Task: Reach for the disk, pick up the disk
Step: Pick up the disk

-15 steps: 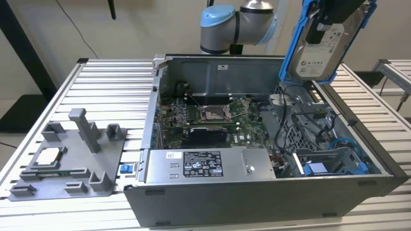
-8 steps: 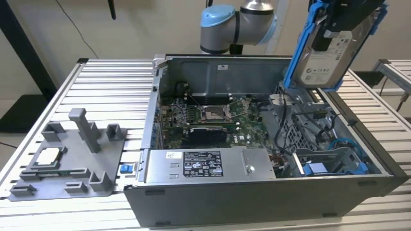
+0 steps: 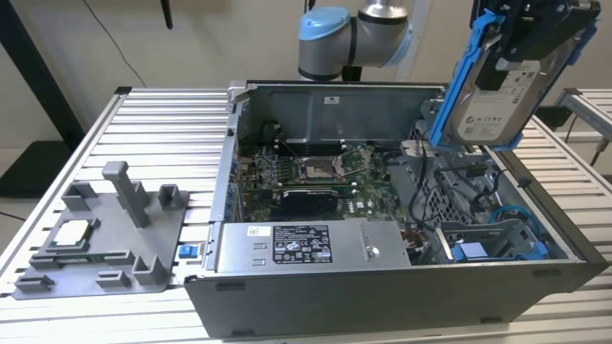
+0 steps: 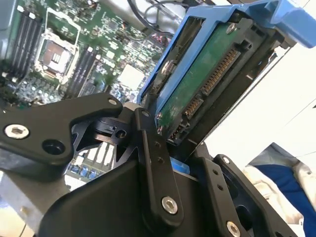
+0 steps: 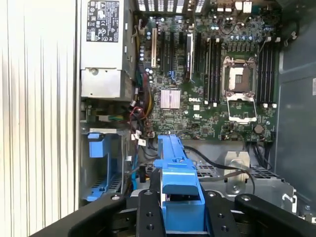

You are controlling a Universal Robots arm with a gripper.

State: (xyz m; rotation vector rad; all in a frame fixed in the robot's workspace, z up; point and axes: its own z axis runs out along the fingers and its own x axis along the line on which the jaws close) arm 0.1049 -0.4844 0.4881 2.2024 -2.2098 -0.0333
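Observation:
The disk (image 3: 486, 107), a silver-grey drive with a white label in blue plastic rails, hangs upright in the air above the open computer case's back corner on the exterior view's right. My black gripper (image 3: 537, 32) is shut on its upper end. In the second wrist view the disk (image 4: 207, 84) shows its green circuit board and connector edge, clamped between the black fingers (image 4: 154, 163). The first wrist view has one blue rail of the disk (image 5: 174, 173) running out from between my fingers (image 5: 148, 212), high over the case's inside.
The open computer case (image 3: 220, 215) stands on a slatted metal table (image 3: 163, 122), with the motherboard (image 3: 306, 175), the long grey box (image 3: 306, 245) and a blue drive bay (image 3: 497, 244) inside. A grey fixture (image 3: 115, 236) with a small silver chip (image 3: 72, 233) lies on the exterior view's left.

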